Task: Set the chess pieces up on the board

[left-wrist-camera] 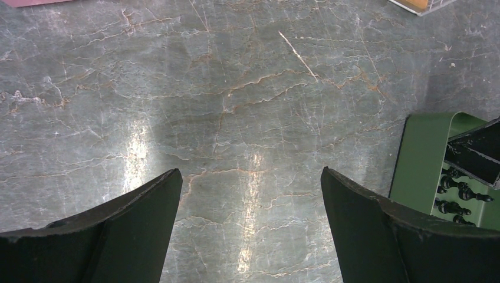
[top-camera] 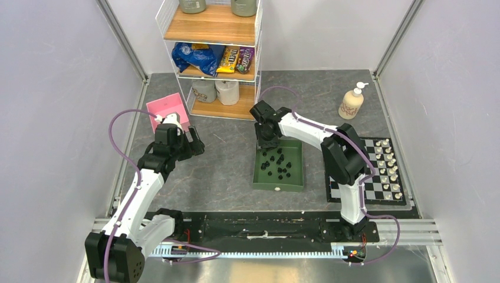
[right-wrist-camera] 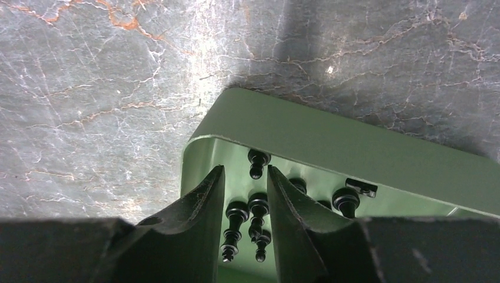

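The right gripper (right-wrist-camera: 246, 172) is held narrowly parted over glossy black chess pieces (right-wrist-camera: 257, 207) in the round-cornered green tray (right-wrist-camera: 330, 138); the left gripper (left-wrist-camera: 250, 172) is spread wide.

Lilac box, stone floor: pale lilac wall panels (top-camera: 53, 88) close in a grey marbled tabletop (top-camera: 224, 171), with silver metal posts (top-camera: 122, 38) running up the corners.
At the back stands a white wire rack with wooden shelves (top-camera: 212, 26), colourful snack bags (top-camera: 215, 59) on the middle shelf and pale containers beneath. Soft glare streaks (left-wrist-camera: 135, 147) shine on the stone in the left wrist view.
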Tool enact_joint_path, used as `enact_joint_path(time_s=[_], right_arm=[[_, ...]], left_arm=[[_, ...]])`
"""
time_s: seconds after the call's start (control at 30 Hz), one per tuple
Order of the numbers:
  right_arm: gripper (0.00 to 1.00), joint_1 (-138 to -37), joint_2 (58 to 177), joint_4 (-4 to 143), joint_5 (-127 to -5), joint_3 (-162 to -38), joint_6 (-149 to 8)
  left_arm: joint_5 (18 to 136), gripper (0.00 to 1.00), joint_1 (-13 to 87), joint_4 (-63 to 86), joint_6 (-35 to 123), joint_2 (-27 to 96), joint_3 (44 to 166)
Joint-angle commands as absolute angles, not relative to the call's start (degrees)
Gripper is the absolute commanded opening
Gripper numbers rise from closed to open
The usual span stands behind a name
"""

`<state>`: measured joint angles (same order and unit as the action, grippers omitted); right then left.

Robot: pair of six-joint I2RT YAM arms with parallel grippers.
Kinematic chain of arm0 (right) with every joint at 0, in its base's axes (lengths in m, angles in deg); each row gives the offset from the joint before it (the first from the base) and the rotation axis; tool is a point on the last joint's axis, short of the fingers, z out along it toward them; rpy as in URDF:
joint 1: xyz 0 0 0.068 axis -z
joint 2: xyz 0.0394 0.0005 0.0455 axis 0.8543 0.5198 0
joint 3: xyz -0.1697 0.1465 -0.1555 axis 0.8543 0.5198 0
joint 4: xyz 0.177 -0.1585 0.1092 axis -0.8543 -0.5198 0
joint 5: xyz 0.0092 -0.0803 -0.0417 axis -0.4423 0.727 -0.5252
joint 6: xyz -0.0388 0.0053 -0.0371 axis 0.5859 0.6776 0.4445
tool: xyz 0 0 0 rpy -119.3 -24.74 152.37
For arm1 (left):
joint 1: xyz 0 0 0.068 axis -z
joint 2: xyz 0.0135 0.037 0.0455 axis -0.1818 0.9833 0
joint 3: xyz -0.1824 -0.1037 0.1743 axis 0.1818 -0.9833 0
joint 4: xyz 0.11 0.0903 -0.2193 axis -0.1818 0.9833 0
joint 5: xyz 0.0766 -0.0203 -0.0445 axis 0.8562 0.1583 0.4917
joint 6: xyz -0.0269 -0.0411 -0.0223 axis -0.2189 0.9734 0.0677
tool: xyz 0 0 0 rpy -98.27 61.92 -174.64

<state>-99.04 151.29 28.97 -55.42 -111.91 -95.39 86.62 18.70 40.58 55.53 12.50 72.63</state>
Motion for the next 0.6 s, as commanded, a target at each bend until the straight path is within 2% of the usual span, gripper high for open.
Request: enact_joint_path(time_s=[0.0,0.27,0.57], right_arm=[[0.39,-99.4,152.6,28.9,-54.3,-114.5,-94.7],[0.37,-99.5,153.8,28.5,-54.2,-114.9,-94.4],[0.28,-99.5,154.4,28.0,-53.5,-115.7,-94.0]], left_arm=[[86.2,0.95,18.7,39.8,55.6,11.6,74.7],[86.2,0.95,18.7,39.8,55.7,11.6,74.7],[86.3,0.95,18.7,39.8,55.6,11.7,74.7]])
